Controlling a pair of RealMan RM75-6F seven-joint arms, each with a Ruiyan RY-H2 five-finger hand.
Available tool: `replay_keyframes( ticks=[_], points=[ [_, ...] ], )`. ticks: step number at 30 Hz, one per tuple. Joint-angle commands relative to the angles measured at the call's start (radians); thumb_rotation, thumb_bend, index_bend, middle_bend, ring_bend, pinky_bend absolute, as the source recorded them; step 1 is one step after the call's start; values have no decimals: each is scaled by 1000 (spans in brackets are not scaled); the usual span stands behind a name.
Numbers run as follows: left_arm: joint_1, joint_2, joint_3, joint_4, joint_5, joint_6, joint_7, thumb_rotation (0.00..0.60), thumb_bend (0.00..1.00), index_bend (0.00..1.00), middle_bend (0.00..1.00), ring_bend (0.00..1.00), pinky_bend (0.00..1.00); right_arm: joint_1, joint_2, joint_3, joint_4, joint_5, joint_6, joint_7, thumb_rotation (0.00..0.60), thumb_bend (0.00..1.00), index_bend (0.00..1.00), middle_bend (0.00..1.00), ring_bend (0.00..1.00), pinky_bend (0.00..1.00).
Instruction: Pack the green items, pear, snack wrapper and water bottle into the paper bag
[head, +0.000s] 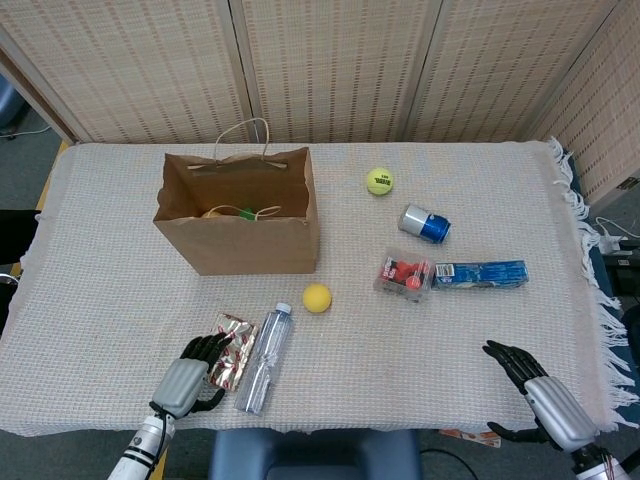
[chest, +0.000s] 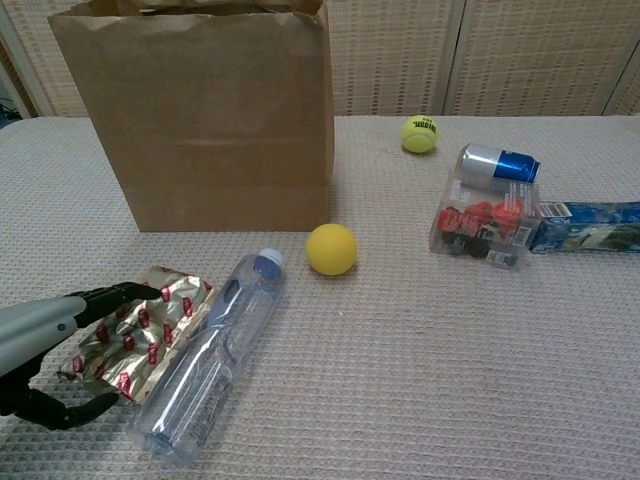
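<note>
Something green and something yellow already lie inside your paper bag (head: 240, 235). The snack wrapper (chest: 140, 330) and water bottle (chest: 212, 358) lie side by side on the tablecloth (head: 420, 340) before it. Your left hand (head: 192, 372) spreads over the wrapper without clasping it; your right hand (head: 535, 392) rests spread, holding nothing.

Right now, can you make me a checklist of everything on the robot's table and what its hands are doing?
Surface: table under a woven beige cloth, fringed on the right edge.
Job's things: paper bag upright and open, with something yellow and green inside; snack wrapper and water bottle lying side by side on the cloth.
Clutter: yellow ball, tennis ball, blue can on its side, clear box of red bits, blue carton.
Hands: left hand reaching over the wrapper, grip unclear; right hand open, holding nothing.
Cables: one at the far right, off the table.
Surroundings: woven screens behind.
</note>
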Motion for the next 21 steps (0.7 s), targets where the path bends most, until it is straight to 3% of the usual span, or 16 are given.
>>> replay_keyframes(
  ticks=[1, 17, 21],
  points=[
    [-5, -12, -6, 8, 0, -5, 6, 600, 350, 0, 0, 0, 33, 0, 0, 0, -1, 0, -1, 1, 600, 76, 0, 0, 0, 0],
    [-53, -73, -57, 58, -60, -48, 77, 600, 354, 0, 0, 0, 42, 3, 4, -4, -2, -3, -5, 6, 600, 76, 0, 0, 0, 0],
    [-63, -90, -81, 83, -77, -40, 87, 600, 397, 3, 0, 0, 142, 4, 4, -4, -3, -3, -6, 5, 600, 76, 0, 0, 0, 0]
  ],
)
